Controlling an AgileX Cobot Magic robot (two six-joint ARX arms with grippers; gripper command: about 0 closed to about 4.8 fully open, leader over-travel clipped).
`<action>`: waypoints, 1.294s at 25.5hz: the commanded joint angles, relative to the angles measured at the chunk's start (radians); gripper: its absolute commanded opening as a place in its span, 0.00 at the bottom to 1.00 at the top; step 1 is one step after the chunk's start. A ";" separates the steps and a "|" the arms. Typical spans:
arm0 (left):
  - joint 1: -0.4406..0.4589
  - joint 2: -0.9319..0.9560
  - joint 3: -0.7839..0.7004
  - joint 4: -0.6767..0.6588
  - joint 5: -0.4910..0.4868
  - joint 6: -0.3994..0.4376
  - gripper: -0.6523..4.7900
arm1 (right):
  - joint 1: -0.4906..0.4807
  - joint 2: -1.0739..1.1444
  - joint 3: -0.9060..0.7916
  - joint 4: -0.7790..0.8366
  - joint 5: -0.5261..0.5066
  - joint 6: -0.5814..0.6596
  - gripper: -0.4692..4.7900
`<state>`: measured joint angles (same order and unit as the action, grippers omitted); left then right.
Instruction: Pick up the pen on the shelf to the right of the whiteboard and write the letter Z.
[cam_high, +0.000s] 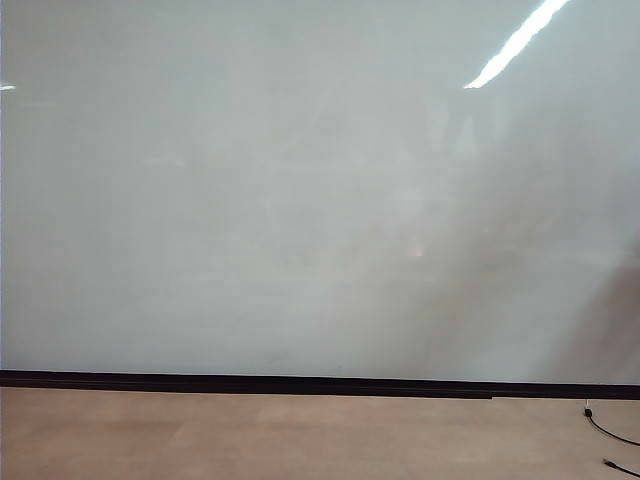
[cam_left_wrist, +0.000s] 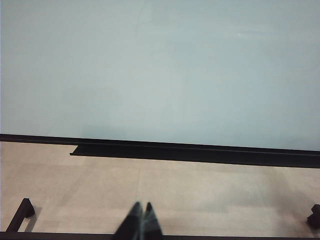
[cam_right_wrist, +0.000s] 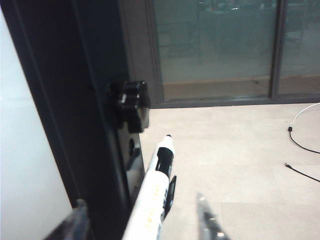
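— So why were your right fingers (cam_right_wrist: 142, 220) parked out at the edge of the whiteboard (cam_high: 300, 200)?

— Because that was where the pen (cam_right_wrist: 156, 182) was. It stood just beside the black frame (cam_right_wrist: 75, 100) at the board's right side, dark tip up and pale barrel running down towards my wrist. I could not make out the shelf under it, since the barrel and my own fingers hid that part.

— Were you holding it?

— Not that I could see. My right fingers stood apart with the pen between them. It sat about midway between them, and bare floor showed between the barrel and the finger farther from the frame. So I'd call them open around the pen, not clamped on it.

— Why straddle it like that?

— I judged that a slim barrel wanted a finger on each side before any squeeze, or it would roll off against the frame.

— And the left fingers (cam_left_wrist: 140, 222)?

— Pressed together on nothing, hanging low over the floor (cam_left_wrist: 200, 190) and facing the board's bottom ledge (cam_left_wrist: 150, 150), well apart from the pen. They had no job yet.

— Anything written?

— No stroke showed on the board, so I took the pickup to be the step in hand.
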<state>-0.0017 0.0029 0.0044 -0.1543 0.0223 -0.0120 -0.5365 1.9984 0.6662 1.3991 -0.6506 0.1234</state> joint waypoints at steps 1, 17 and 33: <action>0.000 0.000 0.002 0.005 0.000 0.004 0.11 | -0.001 -0.003 0.002 0.014 0.000 0.004 0.57; 0.000 0.000 0.002 0.005 0.000 0.004 0.11 | -0.001 -0.003 0.002 0.014 -0.003 0.004 0.47; 0.000 0.000 0.002 0.005 0.000 0.004 0.11 | -0.007 -0.016 0.004 0.017 -0.020 0.005 0.08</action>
<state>-0.0017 0.0029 0.0044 -0.1543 0.0223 -0.0120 -0.5419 1.9934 0.6682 1.4025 -0.6632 0.1234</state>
